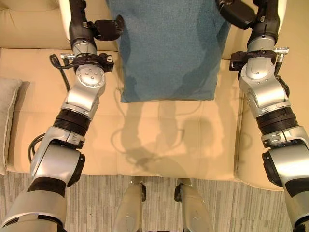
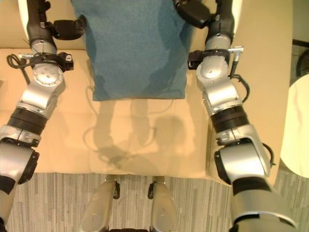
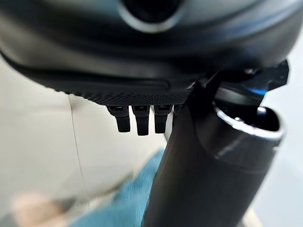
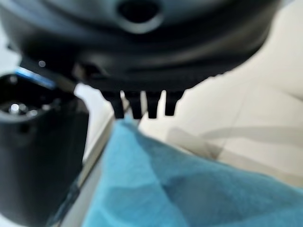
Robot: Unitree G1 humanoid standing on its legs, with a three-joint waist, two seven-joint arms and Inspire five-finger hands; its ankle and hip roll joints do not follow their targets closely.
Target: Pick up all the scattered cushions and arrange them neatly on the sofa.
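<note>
A large blue cushion [image 1: 169,48] stands upright on the beige sofa seat [image 1: 159,145], leaning towards the backrest [image 1: 29,24]. My left hand [image 1: 107,28] is beside its left edge and my right hand [image 1: 236,14] beside its upper right edge, so the cushion sits between them. In the left wrist view the fingers [image 3: 137,120] point straight out, with the blue cushion [image 3: 128,203] past them. The right wrist view shows straight fingers [image 4: 142,106] touching the blue cushion [image 4: 189,189]. Both hands are open.
A grey cushion [image 1: 7,121] lies at the seat's far left edge. Grey carpet [image 1: 96,203] runs along the sofa's front. A pale round tabletop [image 2: 299,130] stands off the sofa's right end.
</note>
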